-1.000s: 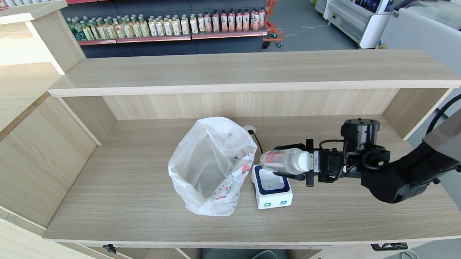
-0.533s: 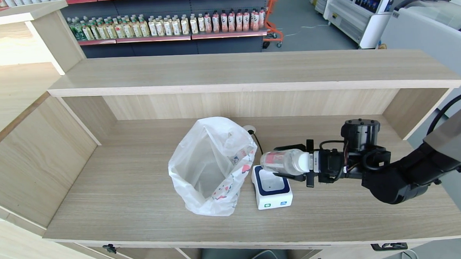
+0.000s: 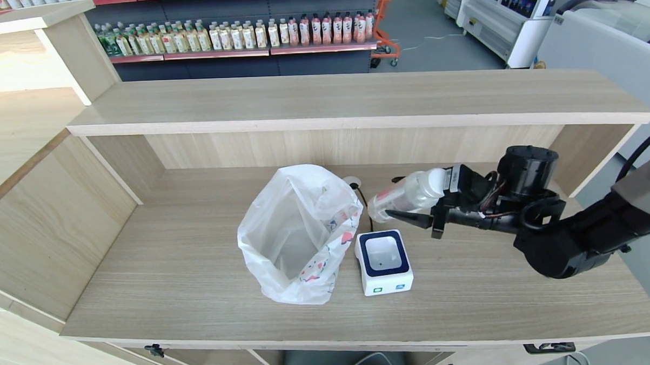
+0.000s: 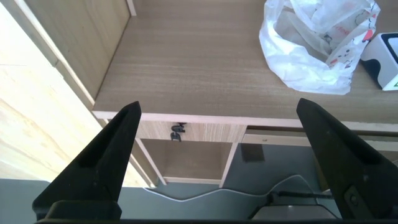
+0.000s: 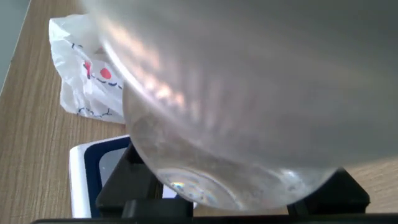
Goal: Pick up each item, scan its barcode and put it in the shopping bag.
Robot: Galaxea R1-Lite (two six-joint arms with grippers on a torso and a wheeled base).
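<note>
Two grippers are on record. The right gripper is clamped on a clear plastic bottle, one black finger showing beneath the body. The bottle is held on its side above the desk, slightly tilted, with its base toward 8 o'clock, facing the bag, and its cap end toward the wrist at 2 o'clock. It hangs at about 12 o'clock from the scanner, clear of it and not touching the desk. In the right wrist view the bottle looms close, with the scanner and the bag beyond its base.

The white shopping bag stands open at the desk's centre. The scanner sits just beside it at 3 o'clock, window upward. A black cable runs off toward 12 o'clock.

The left gripper has its fingers wide apart and holds nothing. It hangs off the desk's near edge, roughly 7 o'clock from the bag.
</note>
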